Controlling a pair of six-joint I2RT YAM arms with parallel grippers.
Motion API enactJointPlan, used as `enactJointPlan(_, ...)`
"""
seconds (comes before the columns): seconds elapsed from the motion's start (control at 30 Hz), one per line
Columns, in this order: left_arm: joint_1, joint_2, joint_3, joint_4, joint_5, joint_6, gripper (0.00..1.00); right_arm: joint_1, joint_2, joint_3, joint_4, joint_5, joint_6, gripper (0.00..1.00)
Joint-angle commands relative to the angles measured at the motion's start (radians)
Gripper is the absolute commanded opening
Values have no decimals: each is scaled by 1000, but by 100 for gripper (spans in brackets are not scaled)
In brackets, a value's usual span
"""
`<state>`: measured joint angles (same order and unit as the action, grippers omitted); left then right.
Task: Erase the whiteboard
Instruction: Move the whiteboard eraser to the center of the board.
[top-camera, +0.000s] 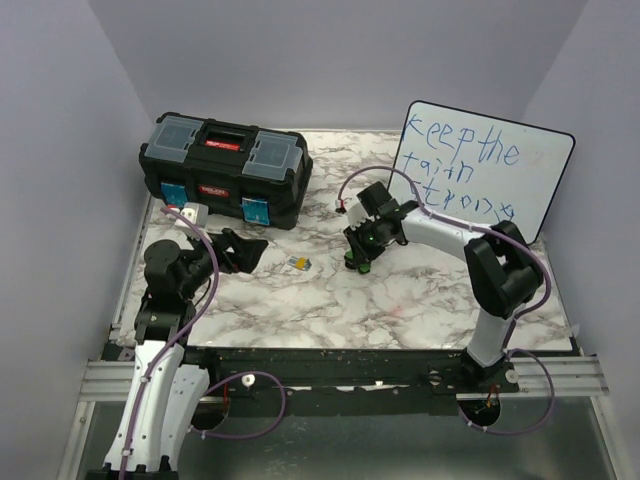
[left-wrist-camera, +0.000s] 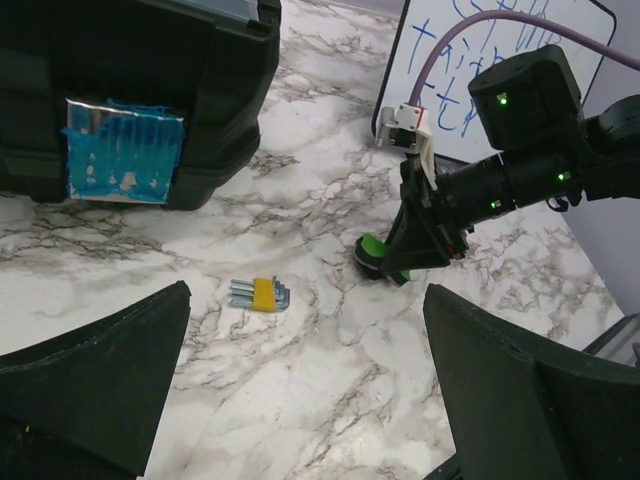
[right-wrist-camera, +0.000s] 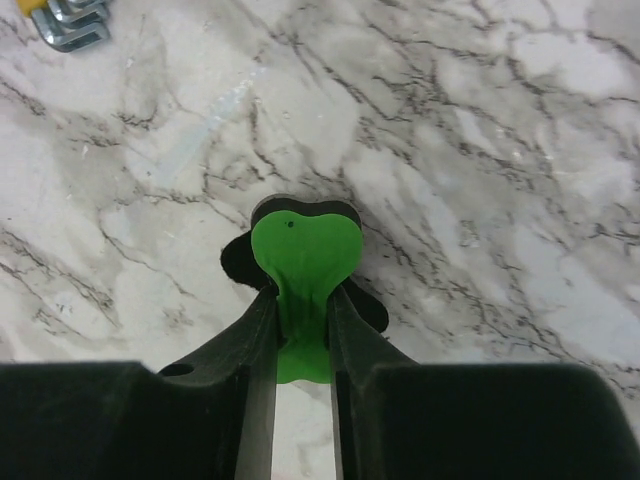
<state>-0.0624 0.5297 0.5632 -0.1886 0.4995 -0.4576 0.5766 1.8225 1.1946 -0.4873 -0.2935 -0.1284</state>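
Whiteboard (top-camera: 545, 190), large flat white panel, thin black rim, blue marker lettering, leans tilted at far right of marble-pattern tabletop (top-camera: 300, 310). Right gripper (right-wrist-camera: 303, 300) clamped on green-handled, black-based eraser (right-wrist-camera: 303, 245) resting on tabletop, front-left of board. Left gripper (left-wrist-camera: 305, 295) spread wide, holding nothing.

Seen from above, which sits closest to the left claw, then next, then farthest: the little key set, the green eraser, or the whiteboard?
1. Hex key set, just right of the left gripper.
2. Green eraser, mid-table, in the right gripper.
3. Whiteboard, far right corner.
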Motion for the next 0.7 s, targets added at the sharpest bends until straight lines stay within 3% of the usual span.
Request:
enactJointPlan(0.0,-25,12,-25,25,35,-68,98,39,5,8,-11,-8,26,25)
enactJointPlan(0.23,-68,8,-32,3,19,-89,97,39,-72,7,-58,-36,-11,66)
enactJointPlan(0.37,-102,-4,-40,-11,0,-113,96,-13,-206,-32,-93,-44,-98,78)
enactJointPlan(0.43,-123,-12,-49,-11,-8,-128,95,-115,-279,-54,-114,-89,-116,79)
enactJointPlan(0.53,-155,-22,-66,-8,-18,-145,95,-366,-397,-90,-130,-164,-121,79)
enactJointPlan(0.67,-174,-28,-81,4,-20,-150,95,-676,-538,-167,-84,-52,-108,81)
